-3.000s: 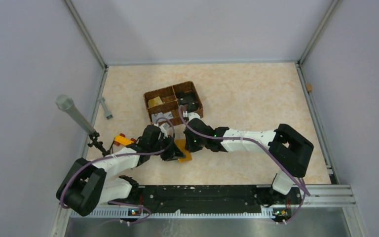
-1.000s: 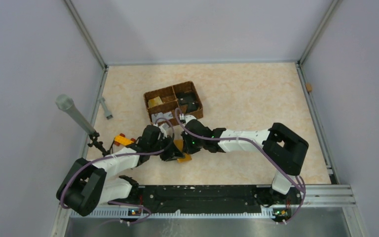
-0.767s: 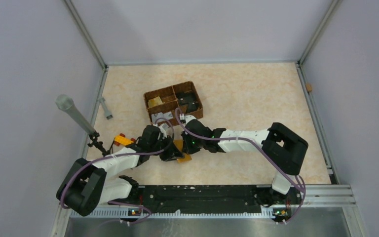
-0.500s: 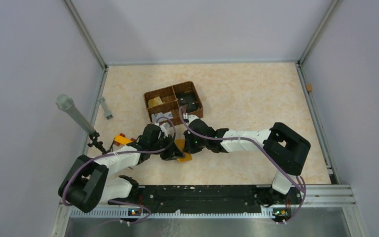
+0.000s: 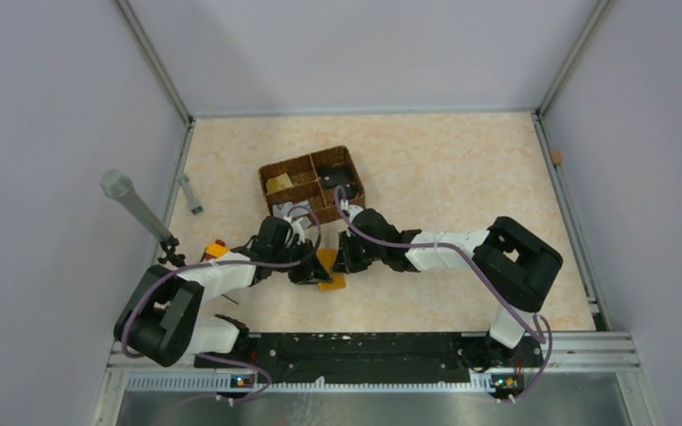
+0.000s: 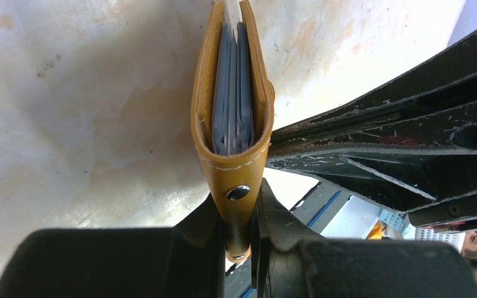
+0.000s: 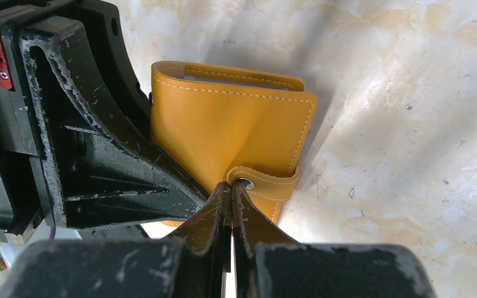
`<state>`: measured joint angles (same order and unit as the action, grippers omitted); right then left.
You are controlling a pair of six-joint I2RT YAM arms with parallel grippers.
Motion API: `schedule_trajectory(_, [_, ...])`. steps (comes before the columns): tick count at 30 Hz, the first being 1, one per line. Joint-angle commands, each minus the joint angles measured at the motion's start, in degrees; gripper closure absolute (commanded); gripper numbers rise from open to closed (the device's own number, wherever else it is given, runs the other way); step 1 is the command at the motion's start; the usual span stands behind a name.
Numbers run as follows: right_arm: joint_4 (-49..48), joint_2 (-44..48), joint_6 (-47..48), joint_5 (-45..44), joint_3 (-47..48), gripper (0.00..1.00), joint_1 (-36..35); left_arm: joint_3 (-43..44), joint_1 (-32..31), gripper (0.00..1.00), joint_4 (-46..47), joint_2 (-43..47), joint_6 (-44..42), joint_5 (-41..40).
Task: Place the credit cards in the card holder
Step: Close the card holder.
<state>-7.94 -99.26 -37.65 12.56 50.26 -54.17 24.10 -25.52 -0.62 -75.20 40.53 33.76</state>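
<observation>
I have the left claw (image 6: 239, 218) nearly closed. Its two black fingers (image 6: 202, 231) pinch the near end of the card holder (image 6: 231, 133), so the mustard-orange wallet stands on edge and runs straight out ahead of the fingertips. Just beyond that grip, between the two covers, I can see the grey edges of the credit cards (image 6: 233, 99) packed side by side, and the covers gape a little at the far end. A dark stud (image 6: 238, 192) sits on the wallet's end, right at the tips of the clamping fingers. My right claw (image 7: 231, 191) is fully closed, its fingers pressed flat together with nothing between them. Its tips sit right at the small strap (image 7: 270, 185) that wraps round the wallet's edge, just under the strap's stud; I cannot tell whether they press on it. The wallet's broad orange face lies directly ahead of those tips, and the left claw is immediately to their left, clamped on the same wallet. From overhead, the two claws meet nose to nose above the table (image 5: 426, 160) with the card holder between them. The brown woven basket (image 5: 304, 158) lies just beyond both claws. A small orange toy block (image 5: 216, 251) lies out to the left of the left claw.
</observation>
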Motion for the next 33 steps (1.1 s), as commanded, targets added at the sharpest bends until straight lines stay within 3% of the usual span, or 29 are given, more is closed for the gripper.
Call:
schedule_trajectory(1, [-3.3, -1.5, 0.4, 0.5, -0.9, 1.00, 1.5, 0.3, -0.2, 1.00, -4.0, -2.1, -6.4, -2.6])
schedule_trajectory(20, [-9.4, -9.7, -2.3, 1.9, -3.5, 1.00, 2.1, 1.2, 0.6, 1.00, -2.9, -5.6, -9.1, 0.1])
schedule_trajectory(33, [-0.8, 3.2, 2.1, 0.6, 0.6, 1.00, 2.4, 2.2, 3.8, 1.00, -5.5, -9.3, -9.8, -0.8])
